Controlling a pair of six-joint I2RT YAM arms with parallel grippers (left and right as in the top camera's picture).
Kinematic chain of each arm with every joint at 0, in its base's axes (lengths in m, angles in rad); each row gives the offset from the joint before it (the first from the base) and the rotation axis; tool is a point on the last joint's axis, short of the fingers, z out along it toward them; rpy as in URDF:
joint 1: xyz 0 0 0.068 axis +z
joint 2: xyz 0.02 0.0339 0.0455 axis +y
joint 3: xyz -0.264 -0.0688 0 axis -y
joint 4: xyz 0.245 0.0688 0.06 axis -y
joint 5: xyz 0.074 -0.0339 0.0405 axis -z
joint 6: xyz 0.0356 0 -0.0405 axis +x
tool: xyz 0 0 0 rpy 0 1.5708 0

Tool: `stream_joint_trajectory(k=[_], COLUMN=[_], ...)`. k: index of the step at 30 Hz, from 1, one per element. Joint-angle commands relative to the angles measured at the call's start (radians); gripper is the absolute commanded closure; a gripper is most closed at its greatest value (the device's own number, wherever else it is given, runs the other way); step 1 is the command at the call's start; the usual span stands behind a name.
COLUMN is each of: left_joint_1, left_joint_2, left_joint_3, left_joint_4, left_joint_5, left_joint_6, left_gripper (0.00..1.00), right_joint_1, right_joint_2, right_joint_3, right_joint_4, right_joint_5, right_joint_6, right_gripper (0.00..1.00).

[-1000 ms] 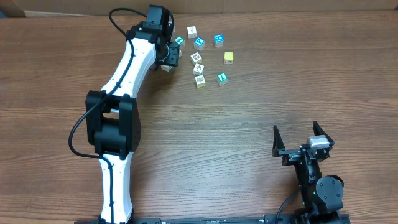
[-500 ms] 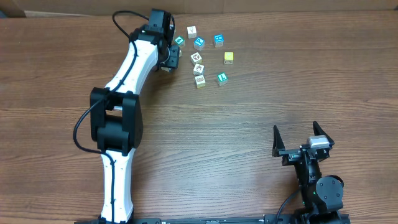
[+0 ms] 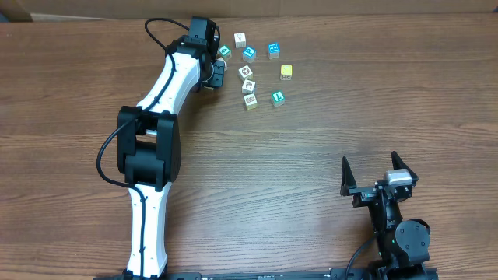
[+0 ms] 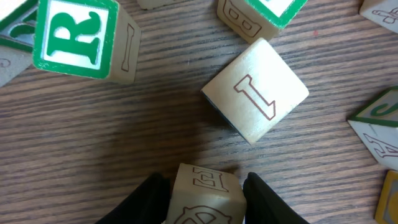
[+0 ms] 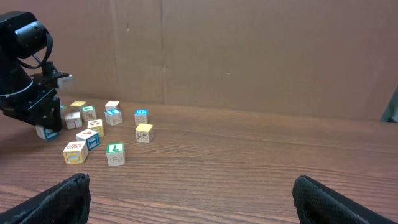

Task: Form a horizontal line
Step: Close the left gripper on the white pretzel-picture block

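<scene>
Your left pincer (image 4: 204, 182) stretched to far side of bench (image 3: 327, 148), jaws narrowed and pressed against both sides of pale letter block (image 4: 207, 200), at left edge of cluster. Just ahead of it: block marked I (image 4: 255, 99), turned askew; green R block (image 4: 78, 37) at upper left. Letter blocks (image 3: 248, 85) in loose cluster at far centre, mostly apart, no row formed yet. Your right pincer (image 3: 371, 162) spread wide, holding nothing, at near bench edge, well apart from blocks
</scene>
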State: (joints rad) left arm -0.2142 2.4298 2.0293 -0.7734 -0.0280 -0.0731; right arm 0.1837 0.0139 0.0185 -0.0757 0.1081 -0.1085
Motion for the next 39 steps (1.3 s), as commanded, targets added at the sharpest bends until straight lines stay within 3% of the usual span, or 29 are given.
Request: stream_joint_trajectory(k=[1, 6, 9, 16, 27, 39], left_joint_1=[0.006, 0.006, 0.006, 0.004, -0.049, -0.18], left_joint_2=[0.001, 0.0, -0.011, -0.091, -0.334, -0.35], left_joint_3=[0.002, 0.003, 0.004, 0.008, 0.008, -0.026], left_joint_4=[0.0, 0.0, -0.01, -0.049, -0.32, -0.529], left_joint_5=[-0.009, -0.008, -0.008, -0.005, -0.005, -0.033], left_joint_6=[0.014, 0.013, 0.003, -0.075, -0.236, -0.401], left_gripper=[0.66, 0.69, 0.77, 0.79, 0.85, 0.87], right_joint_1=[-0.003, -0.003, -0.003, -0.003, -0.003, -0.003], right_joint_2=[-0.011, -0.011, -0.011, -0.011, -0.011, -0.011], right_joint_3=[-0.01, -0.01, -0.01, -0.01, -0.01, -0.01], right_joint_4=[0.003, 0.003, 0.003, 0.003, 0.003, 0.003], right_joint_5=[-0.005, -0.004, -0.005, -0.005, -0.004, -0.005], right_joint_6=[-0.005, -0.005, -0.005, -0.005, -0.005, -0.005], right_gripper=[0.0, 0.0, 0.0, 0.0, 0.0, 0.0])
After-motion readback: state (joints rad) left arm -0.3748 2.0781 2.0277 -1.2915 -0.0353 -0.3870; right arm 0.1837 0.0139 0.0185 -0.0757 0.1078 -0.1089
